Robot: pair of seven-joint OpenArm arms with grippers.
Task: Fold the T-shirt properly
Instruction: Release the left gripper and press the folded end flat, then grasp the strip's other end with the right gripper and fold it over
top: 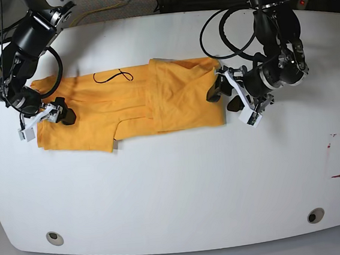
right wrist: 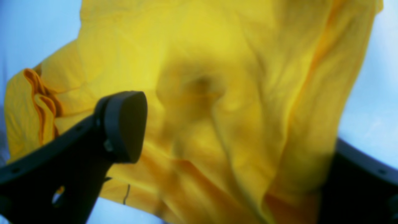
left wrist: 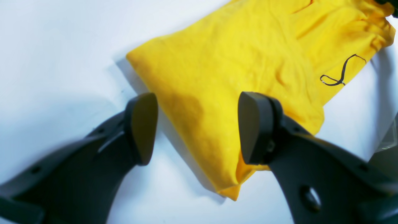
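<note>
T-shirt (top: 131,104): laid half-folded along the table's (top: 176,187) far half | left gripper (top: 230,94): jaws held apart, empty, straddling one end edge for a pinch | right gripper (top: 42,118): jaws spread wide over the opposite end, nothing gripped.

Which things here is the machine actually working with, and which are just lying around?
Part of the job:
T-shirt
left gripper
right gripper

Just lying about:
red-and-white marker on the white table
two round fittings near its front edge
</note>
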